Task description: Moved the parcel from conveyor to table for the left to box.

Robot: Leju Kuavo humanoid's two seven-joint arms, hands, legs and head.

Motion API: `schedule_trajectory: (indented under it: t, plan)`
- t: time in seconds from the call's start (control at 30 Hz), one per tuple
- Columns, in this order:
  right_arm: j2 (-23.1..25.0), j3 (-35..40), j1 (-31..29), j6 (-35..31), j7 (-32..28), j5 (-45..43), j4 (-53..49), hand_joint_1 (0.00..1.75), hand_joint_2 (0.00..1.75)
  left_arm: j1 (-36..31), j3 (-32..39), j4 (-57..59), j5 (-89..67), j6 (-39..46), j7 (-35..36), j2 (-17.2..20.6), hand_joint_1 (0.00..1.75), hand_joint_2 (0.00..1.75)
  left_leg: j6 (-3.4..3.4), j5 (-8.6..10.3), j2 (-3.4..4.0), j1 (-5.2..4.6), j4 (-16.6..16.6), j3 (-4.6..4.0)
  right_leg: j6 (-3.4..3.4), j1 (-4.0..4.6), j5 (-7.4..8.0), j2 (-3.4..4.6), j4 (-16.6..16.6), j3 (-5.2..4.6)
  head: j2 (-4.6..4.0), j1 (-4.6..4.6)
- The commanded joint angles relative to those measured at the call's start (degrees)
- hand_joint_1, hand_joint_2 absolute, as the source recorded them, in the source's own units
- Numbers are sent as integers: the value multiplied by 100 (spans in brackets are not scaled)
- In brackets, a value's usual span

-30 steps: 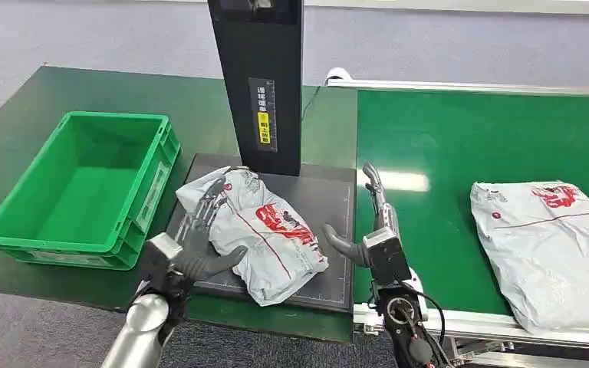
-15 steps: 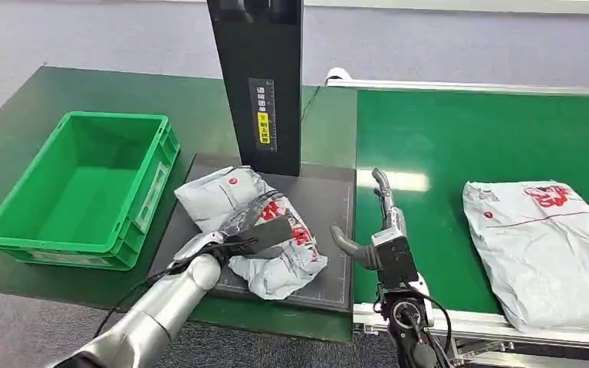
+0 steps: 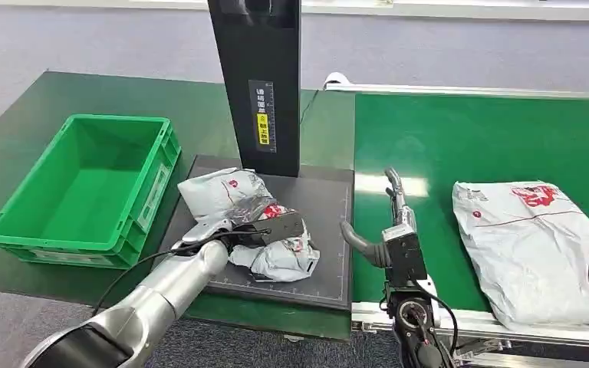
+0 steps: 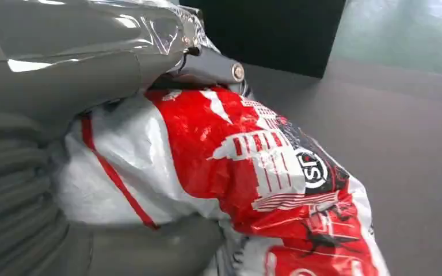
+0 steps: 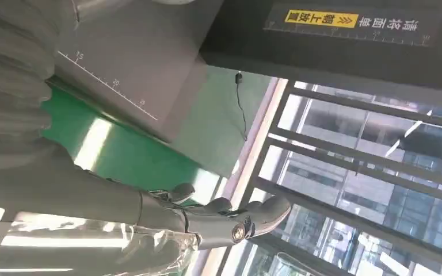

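Gripping the crumpled parcel (image 3: 264,230) on the dark pad, my left hand (image 3: 257,228) closes around it; my right hand (image 3: 376,222) hangs open, empty

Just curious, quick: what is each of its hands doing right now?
Left hand: closed on the parcel, fingers wrapped around it.
Right hand: open, holding nothing, beside the conveyor.

Silver arms (image 3: 165,287), grey ribbed wrist covers (image 4: 11,190)
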Motion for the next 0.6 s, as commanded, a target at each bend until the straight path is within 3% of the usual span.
schedule_trajectory:
  t: [0.03, 0.33, 0.53, 0.6]
  plan:
    - [78, -159, 7, 0, 56, 15, -49, 0, 175, 159, -75, 518, 79, -11, -80, 139, 175, 175, -1, 3, 14, -4, -12, 4, 0, -4, 6, 22, -7, -5, 0, 0]
    - [-58, -302, 389, 102, 116, 81, -544, 0, 175, 677, 583, -634, 591, 577, -901, 113, 175, 175, 0, 3, 5, -4, -11, -13, 0, -4, 4, 13, -7, -20, 0, 0]
    - [-124, -435, 725, 46, 100, -27, -1049, 0, 175, 1378, 648, -2740, 617, 2413, -1697, 414, 175, 175, 0, -1, -2, -3, -1, -43, 0, -2, -1, 9, 0, -49, 0, 0]
    - [-124, -431, 717, 58, 102, -59, -1038, 0, 175, 1706, 622, -3709, 225, 3719, -2157, 624, 175, 175, -1, -4, 8, -2, 3, -56, 0, -2, -2, 18, 4, -65, 0, 2]
